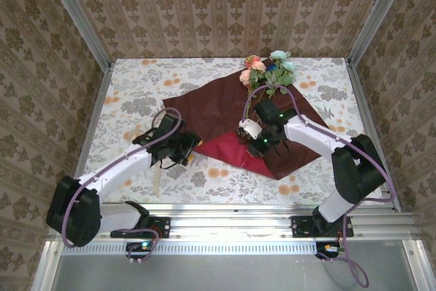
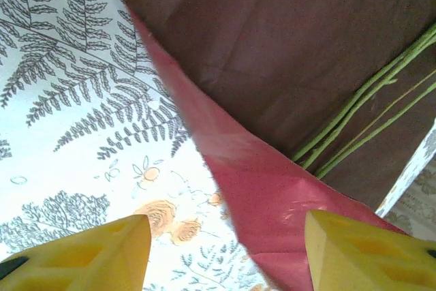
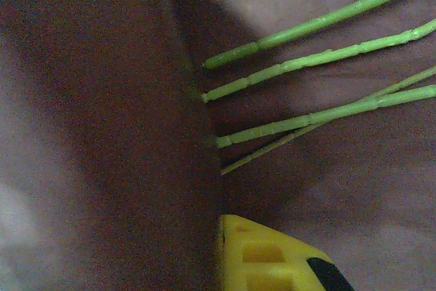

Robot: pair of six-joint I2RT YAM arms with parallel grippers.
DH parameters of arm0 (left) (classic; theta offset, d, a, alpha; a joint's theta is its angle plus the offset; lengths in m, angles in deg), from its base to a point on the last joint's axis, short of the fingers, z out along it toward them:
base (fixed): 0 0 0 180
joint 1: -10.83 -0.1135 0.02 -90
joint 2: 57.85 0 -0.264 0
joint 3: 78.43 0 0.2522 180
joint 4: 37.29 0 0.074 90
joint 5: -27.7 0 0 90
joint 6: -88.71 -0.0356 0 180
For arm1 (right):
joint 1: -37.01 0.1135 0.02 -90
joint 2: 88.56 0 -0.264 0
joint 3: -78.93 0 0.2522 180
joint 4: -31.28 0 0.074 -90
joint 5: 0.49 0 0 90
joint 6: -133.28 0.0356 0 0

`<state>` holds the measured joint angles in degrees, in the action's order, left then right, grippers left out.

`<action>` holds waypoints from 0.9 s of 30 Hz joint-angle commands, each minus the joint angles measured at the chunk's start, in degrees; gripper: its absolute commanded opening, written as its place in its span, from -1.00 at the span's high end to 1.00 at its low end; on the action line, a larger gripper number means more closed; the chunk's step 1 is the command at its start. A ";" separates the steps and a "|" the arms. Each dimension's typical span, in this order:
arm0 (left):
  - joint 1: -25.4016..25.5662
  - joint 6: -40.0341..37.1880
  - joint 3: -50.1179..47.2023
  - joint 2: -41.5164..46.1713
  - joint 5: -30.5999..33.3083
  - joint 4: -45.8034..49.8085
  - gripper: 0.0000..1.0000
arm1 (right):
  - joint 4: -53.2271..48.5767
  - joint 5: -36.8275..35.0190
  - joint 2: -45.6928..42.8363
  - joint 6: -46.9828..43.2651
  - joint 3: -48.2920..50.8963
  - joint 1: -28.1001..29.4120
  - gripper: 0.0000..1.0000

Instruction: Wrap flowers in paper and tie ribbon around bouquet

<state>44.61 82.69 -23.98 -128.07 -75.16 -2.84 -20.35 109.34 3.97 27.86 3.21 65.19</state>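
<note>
Two grippers: left gripper (image 2: pixel 225 228) parted, empty, astride paper (image 1: pixel 211 115) fold; right gripper (image 1: pixel 254 144) closed by flowers (image 1: pixel 267 69) stems, hold unclear.

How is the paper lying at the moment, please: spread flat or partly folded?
Partly folded: the paper lies maroon face up, but its near corner is turned over, showing bright red.

Flowers (image 1: pixel 268 69) lying on open paper (image 1: pixel 211 110), not yet wrapped.
Pink, pale blue and white blooms with green leaves at far right, by the sheet's far corner; thin green stems (image 2: pixel 361 110) stretched nearward across the dark maroon face. Spread at an angle mid-table, near corner folded over, bright red showing.
</note>
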 commanded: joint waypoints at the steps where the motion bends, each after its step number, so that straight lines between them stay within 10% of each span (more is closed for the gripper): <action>1: 0.65 -2.98 -5.32 -0.45 -1.01 -10.79 -0.22 | -1.93 3.53 2.55 3.47 -3.41 -1.14 1.00; 14: -0.53 -8.54 -8.41 -18.31 0.01 -39.64 -0.10 | -4.17 4.94 11.79 7.42 -7.72 -6.46 1.00; 20: -0.99 -10.11 -8.07 -23.56 0.02 -44.06 0.26 | -3.70 5.27 14.27 8.22 -8.27 -7.17 1.00; 24: -0.83 -10.22 -7.87 -24.02 0.38 -45.04 0.84 | -3.58 2.94 15.00 8.94 -8.53 -7.53 1.00; 27: -0.47 -10.74 -6.52 -22.28 0.44 -40.56 1.00 | 0.31 -3.52 11.77 10.14 -6.49 -7.22 0.60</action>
<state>43.86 73.16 -32.05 -151.52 -75.73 -45.77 -22.62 111.24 18.20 36.69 -4.04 58.16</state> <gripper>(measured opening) 0.072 0.145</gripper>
